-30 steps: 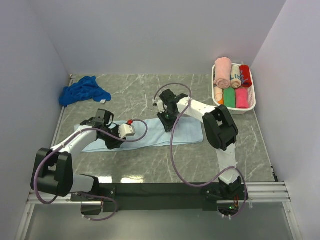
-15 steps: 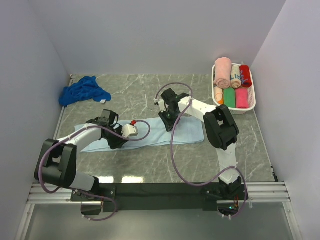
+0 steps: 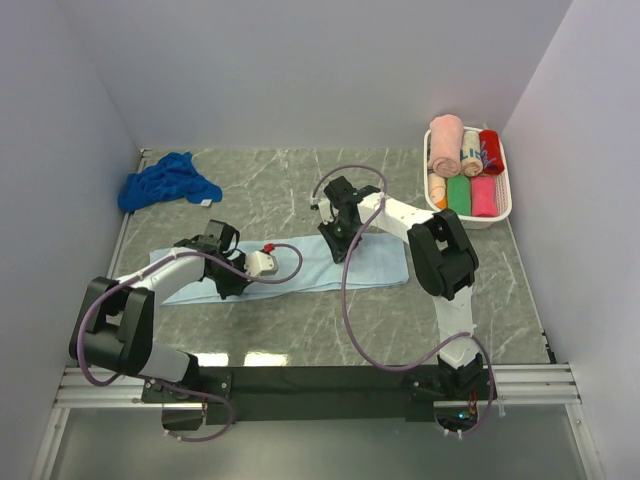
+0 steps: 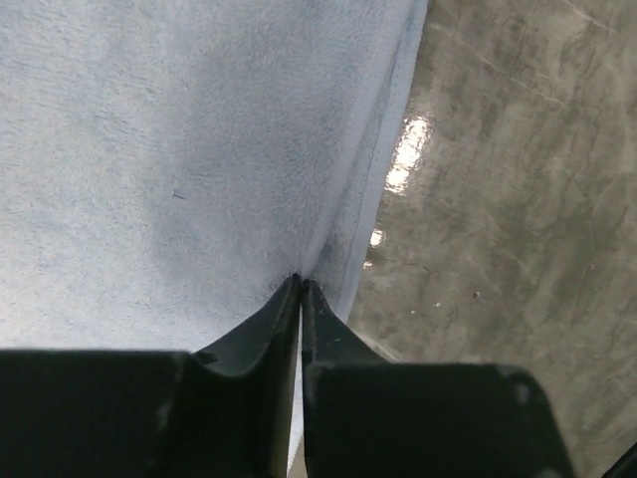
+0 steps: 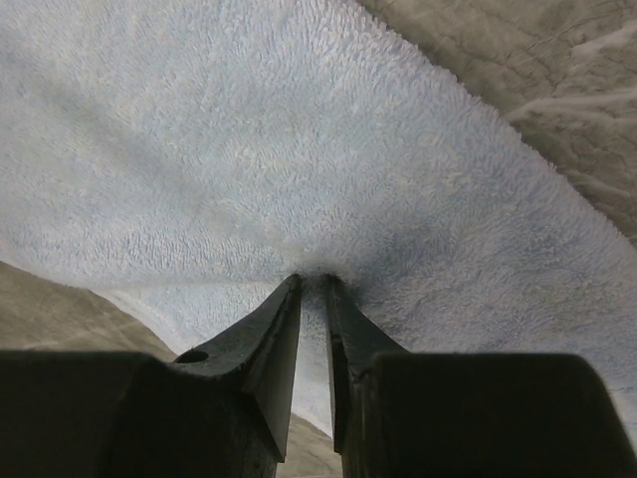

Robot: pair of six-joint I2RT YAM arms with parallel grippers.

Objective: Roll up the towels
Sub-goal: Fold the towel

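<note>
The left jaws and right jaws each pinch closed on the pale blue towel (image 3: 380, 266).

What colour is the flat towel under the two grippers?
The towel is pale sky blue; the top external view shows it best.

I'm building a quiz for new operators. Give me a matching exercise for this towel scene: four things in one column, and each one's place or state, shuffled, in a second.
Things:
1. pale blue towel
2. royal blue towel
3. white basket
4. left gripper

Place or state:
A. crumpled in the far left corner
B. at the far right, holding rolled towels
C. spread flat mid-table
D. shut, pinching terry cloth near its edge

Pairs: 1-C, 2-A, 3-B, 4-D
</note>
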